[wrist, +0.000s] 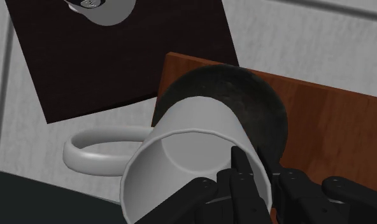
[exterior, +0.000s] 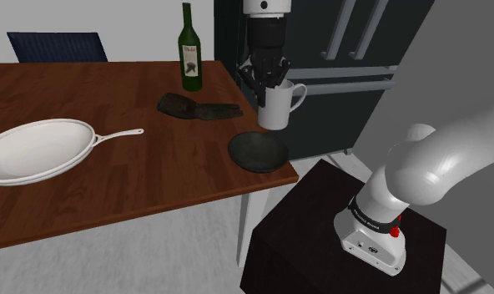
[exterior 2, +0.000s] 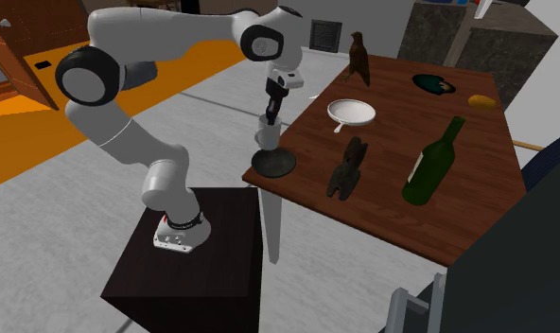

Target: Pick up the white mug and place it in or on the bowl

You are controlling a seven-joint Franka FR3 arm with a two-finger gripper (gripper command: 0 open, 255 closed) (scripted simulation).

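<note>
My black gripper is shut on the rim of the white mug, one finger inside the cup and one outside. The mug hangs in the air, handle pointing to the shoulder view's right, a little above the dark bowl at the table's near corner. From the second exterior view the mug sits straight over the bowl, under the gripper. Looking along the hand, the mug is clasped at its wall by the gripper, and the bowl lies beyond it.
On the wooden table stand a green wine bottle, a dark flat object and a white pan. A dark fridge rises behind the mug. The black stand is beside the table corner.
</note>
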